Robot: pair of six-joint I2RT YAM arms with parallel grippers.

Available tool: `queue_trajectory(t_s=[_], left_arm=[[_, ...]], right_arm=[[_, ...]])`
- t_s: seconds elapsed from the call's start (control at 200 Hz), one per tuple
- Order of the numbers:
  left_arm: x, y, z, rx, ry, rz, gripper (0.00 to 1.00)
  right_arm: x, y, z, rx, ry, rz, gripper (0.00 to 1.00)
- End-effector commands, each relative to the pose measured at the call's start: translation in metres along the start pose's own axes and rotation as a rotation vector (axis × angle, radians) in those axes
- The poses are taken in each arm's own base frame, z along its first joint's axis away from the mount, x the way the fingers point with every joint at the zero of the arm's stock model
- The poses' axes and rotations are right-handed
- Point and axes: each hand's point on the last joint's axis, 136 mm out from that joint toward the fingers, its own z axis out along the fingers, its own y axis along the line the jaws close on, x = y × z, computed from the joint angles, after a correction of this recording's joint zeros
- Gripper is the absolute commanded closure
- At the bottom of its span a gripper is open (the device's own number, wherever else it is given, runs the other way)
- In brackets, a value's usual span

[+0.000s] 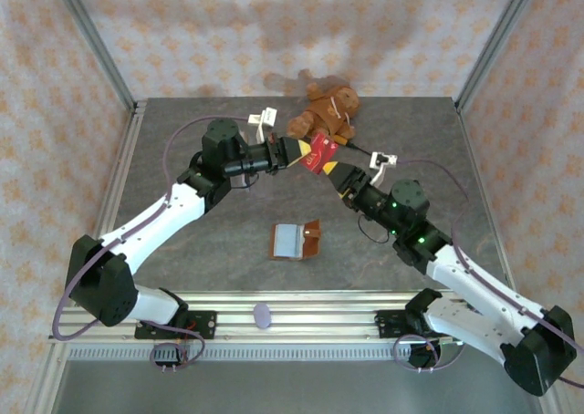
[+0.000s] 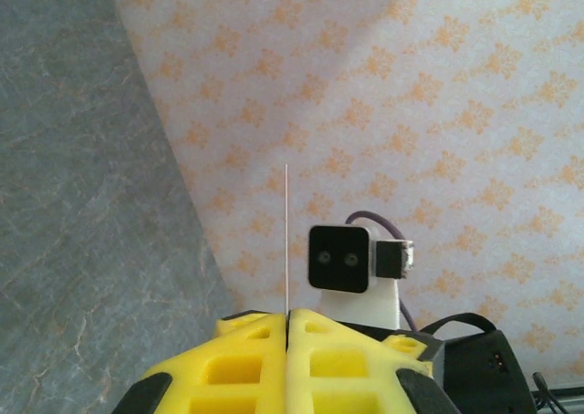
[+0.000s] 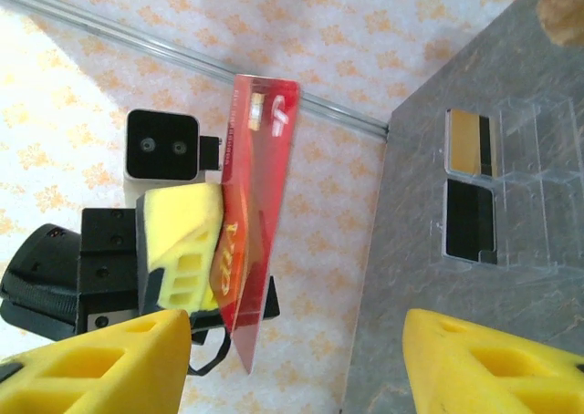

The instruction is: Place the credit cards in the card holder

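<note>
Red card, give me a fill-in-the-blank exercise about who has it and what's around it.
The claw pinching the red card belongs to the ____ arm.
The right claw has its fingers standing ____, one on each side of the card's lower end.
The stuffed bear at the back of the table is ____ in colour.
Missing words: left; open; brown.

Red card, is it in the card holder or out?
Out. The left gripper holds the red card in shut jaws, in the air, apart from the card holder.
</note>
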Motion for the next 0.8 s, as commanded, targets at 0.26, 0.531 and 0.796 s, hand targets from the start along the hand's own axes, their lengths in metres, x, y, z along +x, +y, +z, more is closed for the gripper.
queue_trajectory(t_s=[0.26,0.531,0.796], left_arm=[[0.006,-0.028,-0.009,0.085,-0.006,0.038,0.99],[0.011,-0.022,-0.010,0.081,-0.006,0.024,0.99],[0.011,-0.006,-0.012,0.007,-0.023,0.033,0.97]], right_arm=[[-0.018,0.034,-0.001,-0.150,-0.034,0.078,0.48],[-0.018,0.039,0.012,-0.179,-0.006,0.085,0.66],[-0.014,0.041,0.012,-0.190,0.020,0.078,1.00]])
